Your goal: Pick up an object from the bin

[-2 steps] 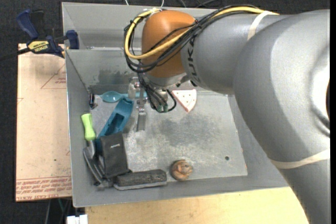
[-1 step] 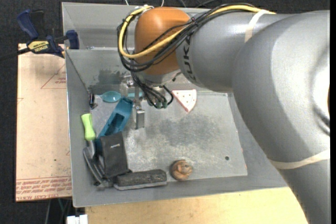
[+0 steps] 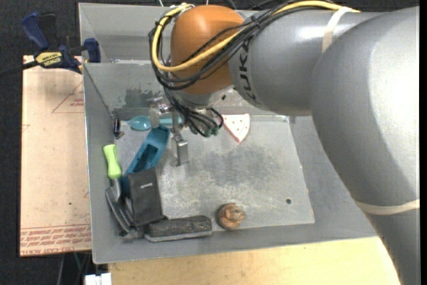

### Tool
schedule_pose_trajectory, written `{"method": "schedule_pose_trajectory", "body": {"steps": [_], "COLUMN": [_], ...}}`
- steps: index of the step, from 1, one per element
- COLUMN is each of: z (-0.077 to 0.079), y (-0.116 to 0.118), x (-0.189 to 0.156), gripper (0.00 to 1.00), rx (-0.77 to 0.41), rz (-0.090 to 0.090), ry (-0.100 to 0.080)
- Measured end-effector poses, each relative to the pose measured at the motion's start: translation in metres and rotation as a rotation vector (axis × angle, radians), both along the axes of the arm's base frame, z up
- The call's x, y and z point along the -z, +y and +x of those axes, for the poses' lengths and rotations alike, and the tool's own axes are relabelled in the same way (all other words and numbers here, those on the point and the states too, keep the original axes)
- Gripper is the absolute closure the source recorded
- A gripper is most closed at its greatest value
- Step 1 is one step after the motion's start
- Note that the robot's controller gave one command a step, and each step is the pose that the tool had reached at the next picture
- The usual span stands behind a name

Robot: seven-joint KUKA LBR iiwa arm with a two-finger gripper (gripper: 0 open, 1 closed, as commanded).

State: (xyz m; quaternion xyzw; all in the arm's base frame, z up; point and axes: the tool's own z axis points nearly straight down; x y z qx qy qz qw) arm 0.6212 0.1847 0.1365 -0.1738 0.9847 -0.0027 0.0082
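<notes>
My gripper (image 3: 180, 154) hangs below the orange wrist cover, low over the bin's left middle. Its tip stands just right of a blue plastic scoop-like piece (image 3: 149, 151) that lies slanted on the bin floor. A small teal spoon-shaped thing (image 3: 140, 123) lies just above and left of that piece. A white wedge with red dots (image 3: 237, 127) rests to the right of the gripper, partly under the arm's cables. Nothing shows held in the gripper.
Along the left wall lie a green marker (image 3: 111, 161), a black box (image 3: 144, 193) and dark tongs (image 3: 119, 213). A grey flat bar (image 3: 179, 227) and a brown shell-like lump (image 3: 231, 215) sit near the front wall. The arm covers the bin's back right.
</notes>
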Motion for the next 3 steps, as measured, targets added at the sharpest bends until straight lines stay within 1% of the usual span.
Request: {"method": "schedule_pose_trajectory", "body": {"steps": [1,2,3], "z": [-0.016,-0.019,-0.032], "y": [0.026,0.036,0.039], "x": [0.023,0.028,-0.006], "gripper": [0.00,0.00,1.00], "rx": [0.129,-0.054,-0.116], "rz": [0.000,-0.003,-0.002], "ry": [-0.002,-0.004,-0.005]}}
